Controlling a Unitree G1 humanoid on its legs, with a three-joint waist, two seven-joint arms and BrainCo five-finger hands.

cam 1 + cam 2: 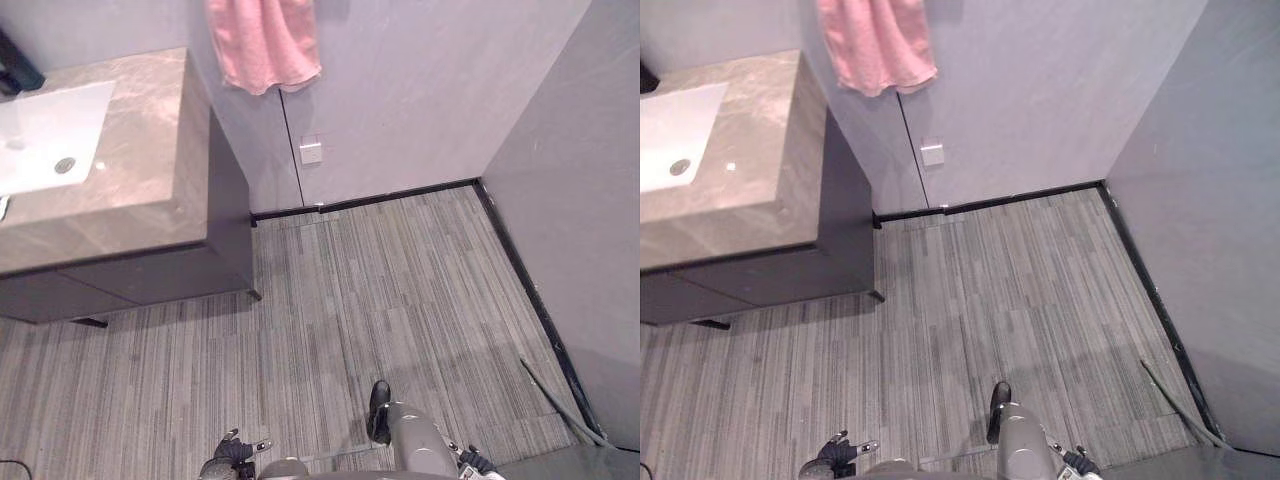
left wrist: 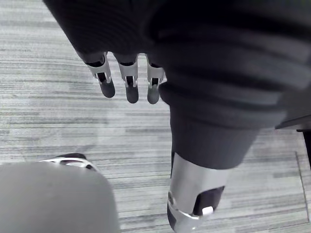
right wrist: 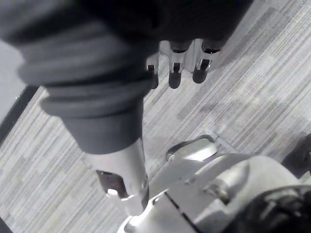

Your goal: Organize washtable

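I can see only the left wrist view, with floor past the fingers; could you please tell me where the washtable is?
Observer: The washtable stands ahead, to the robot's left, with a white sink set in its stone top.
Operator: Thank you. Is anything hanging near it?
Observer: A pink towel hangs on the wall by the washtable's far corner.
Operator: And what is the right hand doing?
Observer: The right hand hangs low over the striped floor, fingers relaxed, holding nothing.
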